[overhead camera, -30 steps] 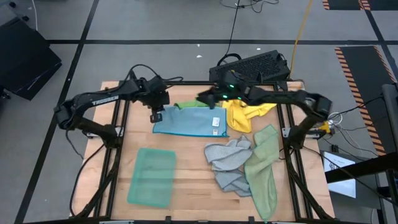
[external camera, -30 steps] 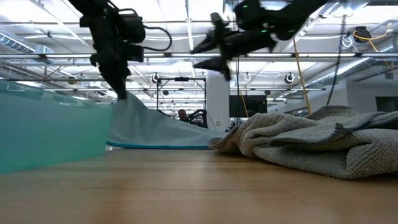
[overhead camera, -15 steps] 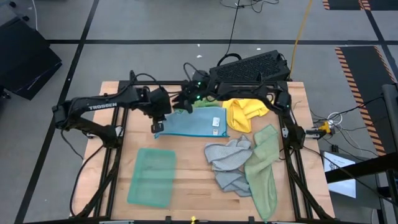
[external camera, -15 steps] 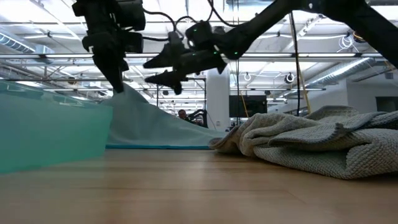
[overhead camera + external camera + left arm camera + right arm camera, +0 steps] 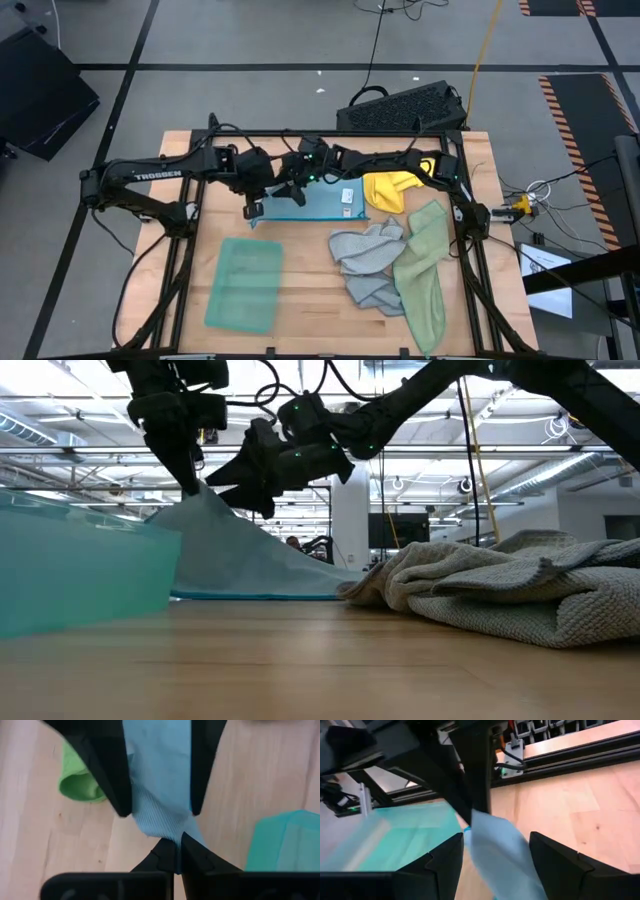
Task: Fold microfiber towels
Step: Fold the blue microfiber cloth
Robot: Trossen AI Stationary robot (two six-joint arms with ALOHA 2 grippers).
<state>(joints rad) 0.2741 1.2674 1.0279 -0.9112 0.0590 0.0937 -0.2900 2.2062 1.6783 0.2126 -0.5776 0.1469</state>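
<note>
Overhead, you see the wooden bench (image 5: 300,300) with the light blue towel (image 5: 318,203) spread near its far middle. Your left end effector (image 5: 253,209) pinches that towel's far-left part, clenched on the cloth. Your right end effector (image 5: 290,190) reaches across from the right and hovers with fingers apart above the same towel, close beside the left one. A teal plastic tray lies at the near left; yellow (image 5: 388,188), grey (image 5: 365,255) and sage (image 5: 425,270) towels are heaped on the right.

Level with the bench, the blue towel (image 5: 235,555) rises like a tent to the pinched part, with the right end effector (image 5: 240,485) poised just beside its peak.

From the left wrist, two dark fingers meet on the blue cloth (image 5: 160,795); a bright green towel (image 5: 80,782) lies beyond.

From the right wrist, the blue cloth (image 5: 500,855) hangs between spread fingers, not yet gripped.

To do this well, you likely want the right end effector to take the cloth right beside the left one, so keep the raised edge taut and level before folding.
</note>
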